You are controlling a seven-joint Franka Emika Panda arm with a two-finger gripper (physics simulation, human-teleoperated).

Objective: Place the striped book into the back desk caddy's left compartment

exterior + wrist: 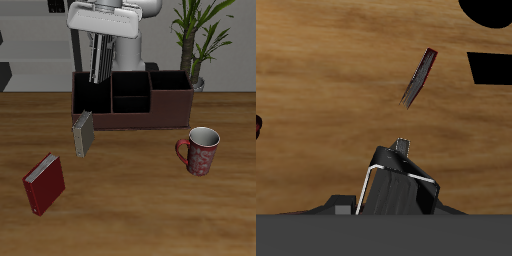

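The gripper (98,62) hangs above the back desk caddy (131,100), and its fingers close on the upper end of the striped book (97,64), which stands upright with its lower end dipping into the left compartment (90,95), the tall black-lined end section of the caddy. In the wrist view the dark book (404,186) shows only as a dark slab at the bottom, pinched in the gripper (402,150), with the bare wood of the table (326,90) around it. Just in front of that end of the caddy, a plain grey-beige book (84,133) stands on the table, tilted slightly. Nearer the table's front edge lies the red book (45,184). A red patterned mug (201,151) stands upright, well apart from both.
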